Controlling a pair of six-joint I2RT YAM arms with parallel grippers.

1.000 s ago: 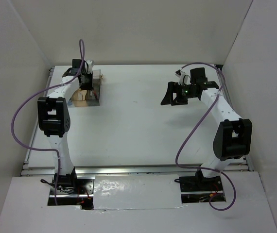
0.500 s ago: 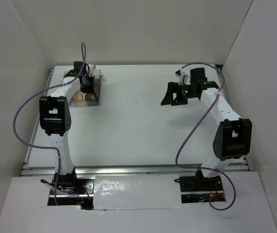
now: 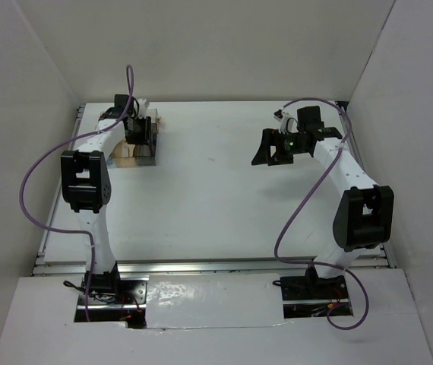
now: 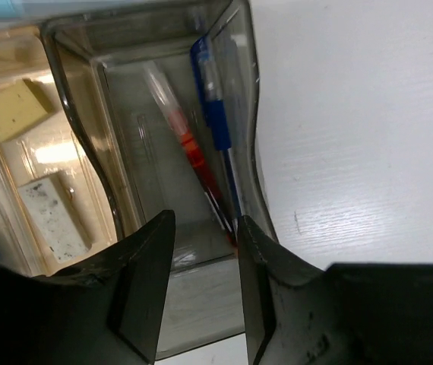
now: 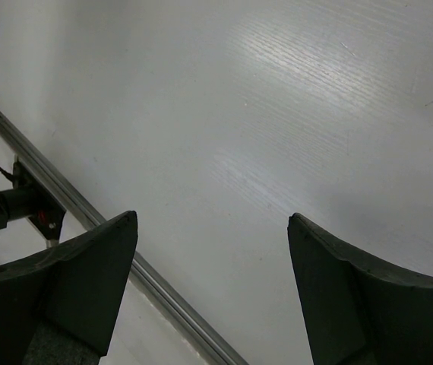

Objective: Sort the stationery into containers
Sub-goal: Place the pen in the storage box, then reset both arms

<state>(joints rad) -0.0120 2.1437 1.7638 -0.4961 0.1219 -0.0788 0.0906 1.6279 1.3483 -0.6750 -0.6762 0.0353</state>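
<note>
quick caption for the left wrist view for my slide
Left gripper, open, over the smoky compartment with the red-orange pen and blue pen inside.

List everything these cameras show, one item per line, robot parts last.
organiser: one, clear, tan and smoky grey sections, far left of the table
red-orange pen: one, lying in the grey section
blue pen: one, beside the red-orange pen, along the section's wall
yellow block: one, in the tan part next to the grey section
white speckled block: one, near the yellow block
table: one, white
left gripper: open, above the grey section
right gripper: open, empty, above bare table
</note>
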